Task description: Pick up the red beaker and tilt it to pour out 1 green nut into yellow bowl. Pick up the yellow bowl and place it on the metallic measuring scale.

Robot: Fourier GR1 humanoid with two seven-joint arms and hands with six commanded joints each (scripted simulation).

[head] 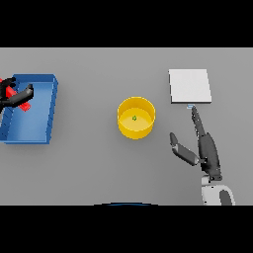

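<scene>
The grey counter [89, 168] carries a blue tray [42, 131] far left, a yellow bowl [136, 118] centrally, and a metallic measuring scale [189, 85] far right.

Setting reads as a lab bench: plain grey table [89, 168] carrying only test apparatus — a flat metallic measuring scale [190, 85], a blue tray [42, 123], a red beaker [22, 99], a yellow bowl [136, 117]. No household furnishings visible.

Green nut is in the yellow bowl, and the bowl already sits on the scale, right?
Not quite. The head view shows the green nut in the yellow bowl, but the bowl stands on the grey table, left of the metallic measuring scale, apart from it.
</scene>
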